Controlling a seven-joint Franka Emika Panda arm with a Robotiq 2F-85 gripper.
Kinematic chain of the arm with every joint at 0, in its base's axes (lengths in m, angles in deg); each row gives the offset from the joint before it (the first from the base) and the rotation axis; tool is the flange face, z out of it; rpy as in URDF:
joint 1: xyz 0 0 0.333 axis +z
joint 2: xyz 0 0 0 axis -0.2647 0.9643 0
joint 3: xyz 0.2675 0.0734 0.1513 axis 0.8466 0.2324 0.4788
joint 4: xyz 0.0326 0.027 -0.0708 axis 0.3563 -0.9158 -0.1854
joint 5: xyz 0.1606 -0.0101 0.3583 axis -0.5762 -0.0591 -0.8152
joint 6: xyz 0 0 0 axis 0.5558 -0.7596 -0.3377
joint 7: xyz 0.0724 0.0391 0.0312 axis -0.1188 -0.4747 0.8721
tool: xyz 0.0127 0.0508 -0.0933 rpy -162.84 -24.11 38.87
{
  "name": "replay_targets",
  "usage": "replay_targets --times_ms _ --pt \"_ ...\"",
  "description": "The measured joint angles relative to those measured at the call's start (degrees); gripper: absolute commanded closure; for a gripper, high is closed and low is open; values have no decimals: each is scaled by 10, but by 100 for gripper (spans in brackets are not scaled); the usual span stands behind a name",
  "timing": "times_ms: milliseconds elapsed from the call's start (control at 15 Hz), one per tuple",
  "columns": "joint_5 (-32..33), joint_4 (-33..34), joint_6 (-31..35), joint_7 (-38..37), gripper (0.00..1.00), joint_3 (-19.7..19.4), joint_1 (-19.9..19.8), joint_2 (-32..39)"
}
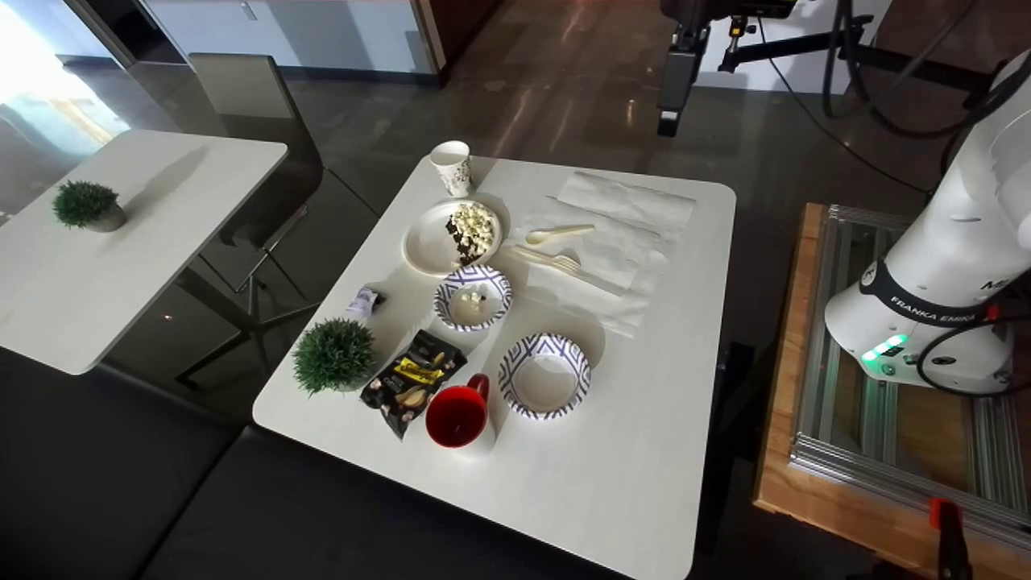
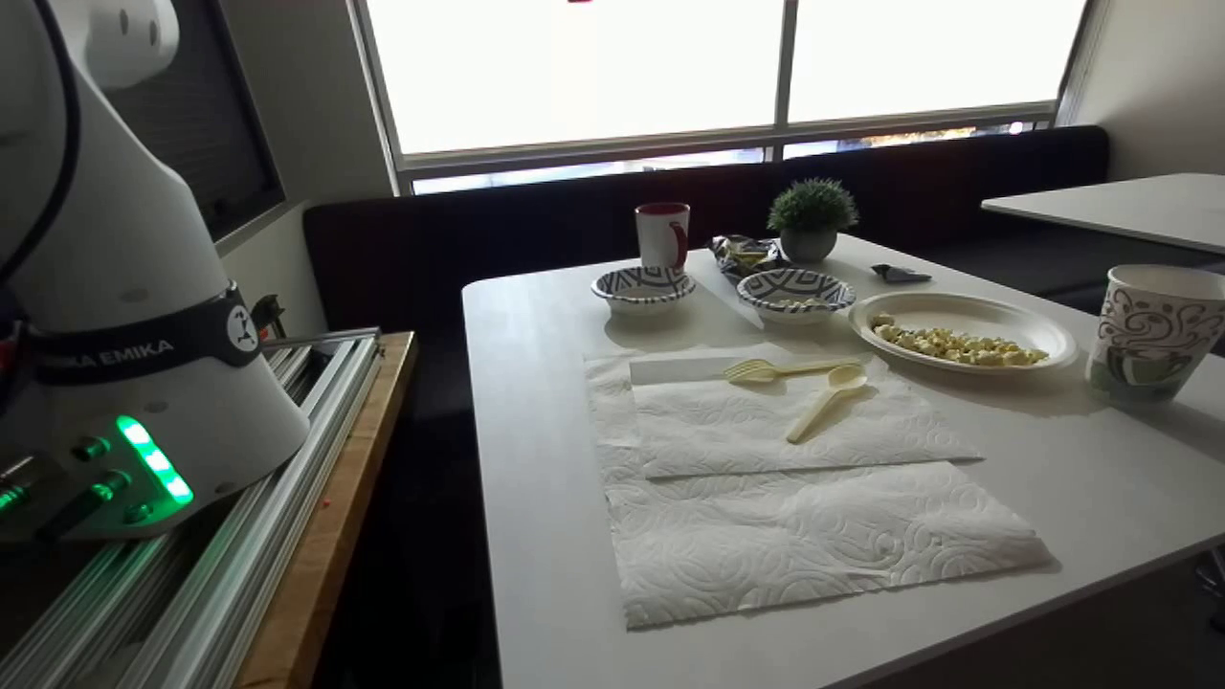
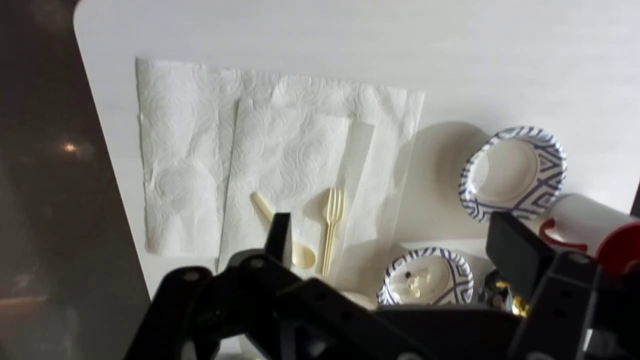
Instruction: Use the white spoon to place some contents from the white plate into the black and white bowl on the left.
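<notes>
The pale cream-white spoon lies on the paper towels in both exterior views (image 1: 558,234) (image 2: 813,416); in the wrist view (image 3: 303,256) a finger partly covers it. The white plate (image 1: 425,243) holds a heap of popcorn-like contents (image 1: 475,229) with dark lumps on one side. Two alike patterned bowls stand near it: one bowl (image 1: 544,377) looks empty, the other bowl (image 1: 473,298) holds a few pieces. I cannot tell which is meant. My gripper (image 3: 391,220) is open and empty above the table. In the wrist view the plate is mostly hidden behind it.
A pale fork (image 3: 331,225) lies beside the spoon on the paper towels (image 2: 785,536). A paper cup (image 1: 453,167) stands behind the plate. A red-lined mug (image 1: 457,419), a black snack bag (image 1: 413,379) and a potted plant (image 1: 334,354) stand near the bowls.
</notes>
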Motion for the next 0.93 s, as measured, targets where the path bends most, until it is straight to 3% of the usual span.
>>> replay_targets --times_ms 533,733,933 --pt "-1 -42 371 110 0 -2 45 155" --pt "-45 -46 457 174 0 -28 81 242" --pt "-130 -37 494 262 0 -55 112 314"
